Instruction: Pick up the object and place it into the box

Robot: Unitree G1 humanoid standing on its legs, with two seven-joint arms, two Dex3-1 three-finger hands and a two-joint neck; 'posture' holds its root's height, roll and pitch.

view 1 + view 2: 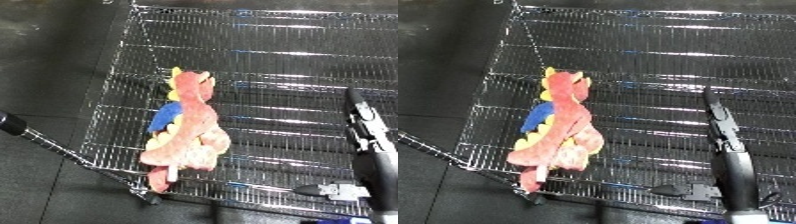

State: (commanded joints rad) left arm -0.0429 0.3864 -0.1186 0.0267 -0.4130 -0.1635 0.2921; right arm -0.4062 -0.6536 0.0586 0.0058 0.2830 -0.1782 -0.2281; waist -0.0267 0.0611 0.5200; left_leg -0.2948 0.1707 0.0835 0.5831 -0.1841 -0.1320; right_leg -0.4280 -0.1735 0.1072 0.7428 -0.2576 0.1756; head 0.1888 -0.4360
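A plush dragon (188, 131), red-pink with a blue wing and yellow spikes, lies on the mesh floor of a wire bin (266, 55), near its left wall and front corner. Its head points to the far side and its tail (160, 181) reaches the front rim. My right hand (723, 134) comes in from the lower right, above the bin's right part. It is open, with one finger pointing away, the other pointing left, and nothing in them. It is well to the right of the toy and does not touch it. My left hand shows in neither view.
Dark floor (44, 60) surrounds the bin on the left and front. A thin metal rod with a black knob (9, 123) runs from the left edge to the bin's front corner. The lower finger of my right hand is over the front rim.
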